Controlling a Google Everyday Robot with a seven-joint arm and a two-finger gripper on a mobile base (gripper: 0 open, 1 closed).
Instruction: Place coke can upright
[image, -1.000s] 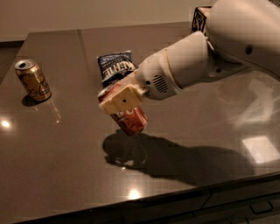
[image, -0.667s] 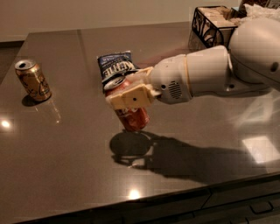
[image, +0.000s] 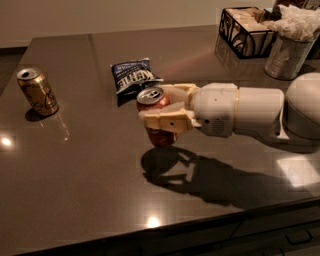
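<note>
Red with a silver lid, the coke can (image: 160, 137) is held nearly upright above the middle of the table (image: 75, 190). The gripper (image: 155, 104) has its beige fingers (image: 167, 121) clamped across its upper half. The near finger covers most of the can's side, so none of its script can be read. Its base is clear of the surface. Just behind it lies a dark blue chip bag (image: 133, 78) whose white lettering appears to read "Kettle". A gold-brown can (image: 38, 92) with dark markings, too small to read, stands upright well apart near the left edge.

The tabletop is dark, glossy stone that mirrors small spots of light, and the arm's shadow (image: 200, 175) falls across it toward the front edge. At the far right corner sit a black wire basket (image: 243, 27) and a metal cup (image: 286, 52) stuffed with white paper. Open surface stretches left of and in front of the held can.
</note>
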